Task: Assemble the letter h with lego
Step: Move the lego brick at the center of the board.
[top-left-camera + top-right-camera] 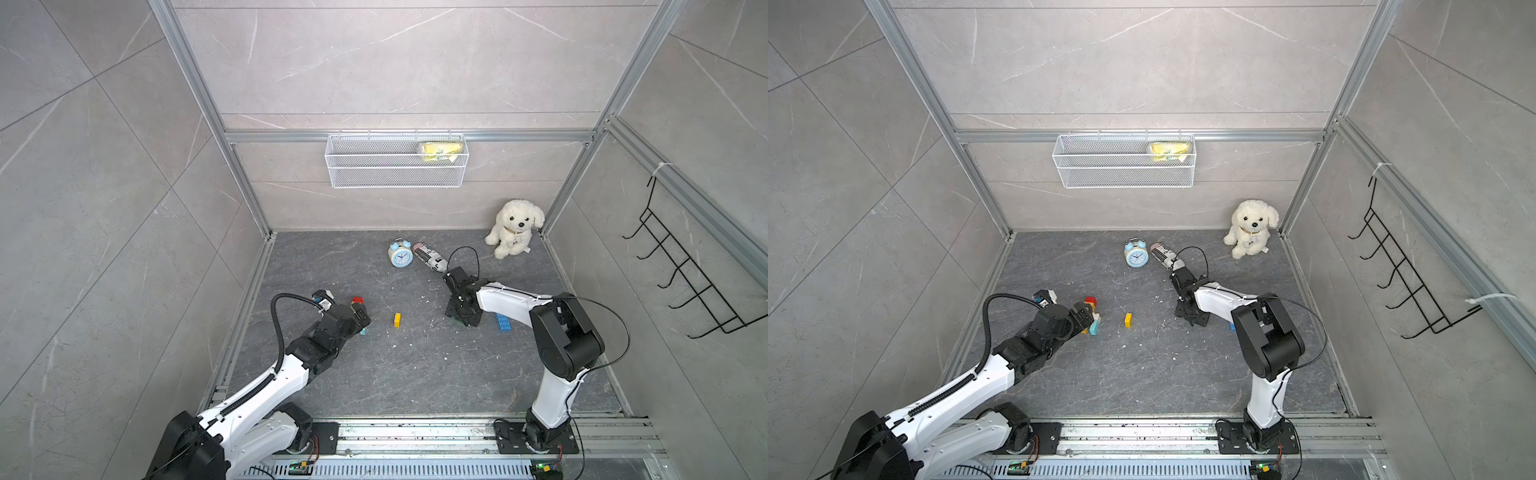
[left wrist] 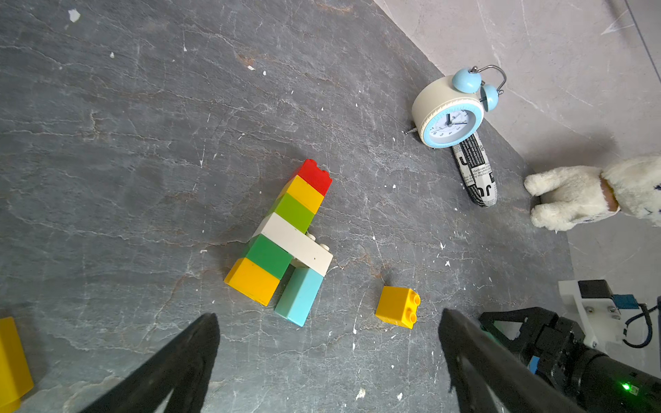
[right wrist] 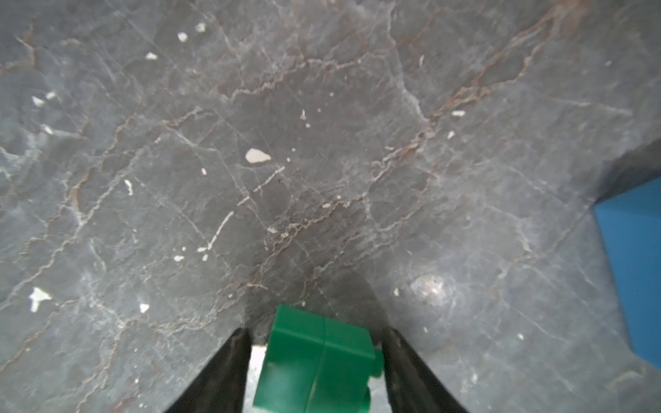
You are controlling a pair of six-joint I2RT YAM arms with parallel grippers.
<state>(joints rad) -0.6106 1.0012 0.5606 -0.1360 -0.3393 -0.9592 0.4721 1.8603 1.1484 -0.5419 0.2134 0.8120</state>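
Observation:
A lego assembly (image 2: 286, 236) lies flat on the dark floor: a column of red, yellow, green, white, green and yellow bricks, with a light blue brick under the white one's overhang. In both top views it lies at my left gripper's tip (image 1: 361, 316) (image 1: 1086, 313), which is open just short of it (image 2: 329, 314). A loose yellow brick (image 2: 397, 305) (image 1: 397, 320) lies apart in the middle. My right gripper (image 1: 461, 320) (image 3: 316, 330) points down around a green brick (image 3: 314, 361), with a gap on one side. A blue brick (image 1: 503, 323) (image 3: 633, 261) lies beside it.
An alarm clock (image 1: 400, 254), a newsprint-wrapped roll (image 1: 430, 257) and a plush dog (image 1: 515, 226) stand at the back. A wire basket (image 1: 397, 160) hangs on the back wall, a hook rack (image 1: 685, 266) on the right. Another yellow brick (image 2: 10, 361) lies near my left gripper.

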